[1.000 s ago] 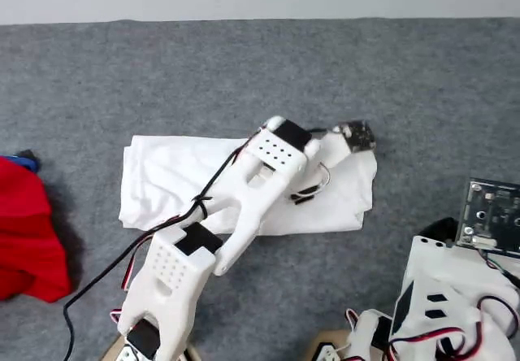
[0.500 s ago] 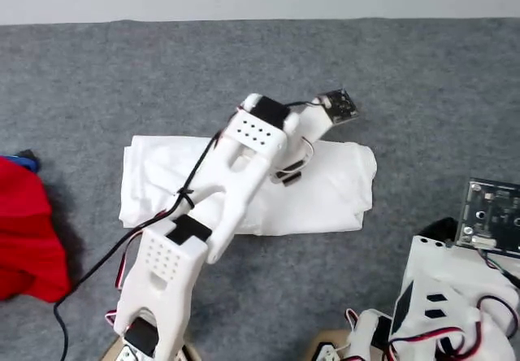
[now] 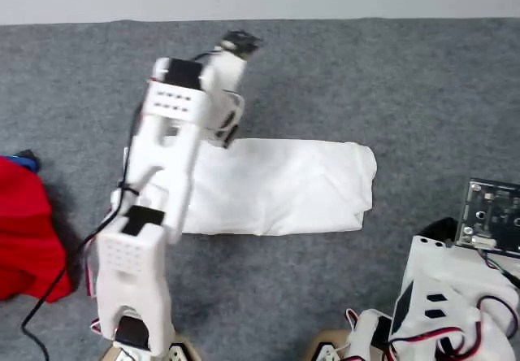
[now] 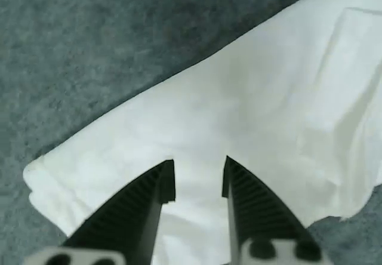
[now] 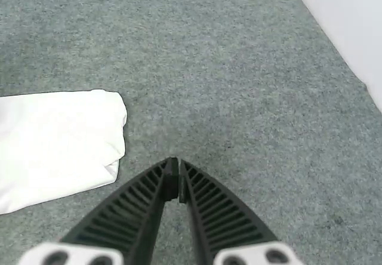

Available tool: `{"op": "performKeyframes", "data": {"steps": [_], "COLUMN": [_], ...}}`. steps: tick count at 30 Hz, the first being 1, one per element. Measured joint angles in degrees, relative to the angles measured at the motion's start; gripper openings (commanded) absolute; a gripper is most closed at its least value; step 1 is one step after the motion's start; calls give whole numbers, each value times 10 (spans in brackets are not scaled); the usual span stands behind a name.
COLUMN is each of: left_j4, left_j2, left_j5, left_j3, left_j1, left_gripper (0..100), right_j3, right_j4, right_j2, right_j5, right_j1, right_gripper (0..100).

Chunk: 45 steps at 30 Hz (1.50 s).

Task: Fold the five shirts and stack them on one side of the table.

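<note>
A white shirt (image 3: 284, 186) lies folded into a long band across the middle of the grey table. My left arm (image 3: 175, 109) stretches over the band's left end, hiding part of it. In the left wrist view my left gripper (image 4: 197, 165) hangs open just above the white shirt (image 4: 250, 92), near its edge, with nothing between the fingers. A red shirt (image 3: 28, 231) lies crumpled at the table's left edge. My right gripper (image 5: 178, 170) is shut and empty over bare table, apart from the white shirt's (image 5: 54, 139) right end.
The right arm's base (image 3: 447, 296) sits at the near right corner. A small blue item (image 3: 24, 162) pokes out behind the red shirt. Bare grey surface (image 3: 390, 76) spreads along the far side and on the right.
The left arm has swung from the shirt's right end leftward and toward the far side. The shirt and the right arm have stayed put.
</note>
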Motion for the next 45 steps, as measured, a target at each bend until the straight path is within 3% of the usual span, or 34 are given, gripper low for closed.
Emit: {"op": "performKeyframes", "data": {"steps": [13, 17, 23, 45], "left_j4": [0, 0, 0, -95], "left_j2": [-111, -111, -89, 24], "left_j5": [-7, -37, -52, -33], "left_j3": [174, 215, 220, 220], "left_j1": [-201, -235, -265, -289], "left_gripper": [142, 196, 269, 269], "right_j3": [0, 29, 56, 92], "right_j4": [0, 0, 0, 0], "right_j2": [0, 0, 1, 4], "right_j5": [0, 0, 0, 33], "right_j1": [0, 0, 0, 0], "right_gripper": [13, 11, 13, 14]}}
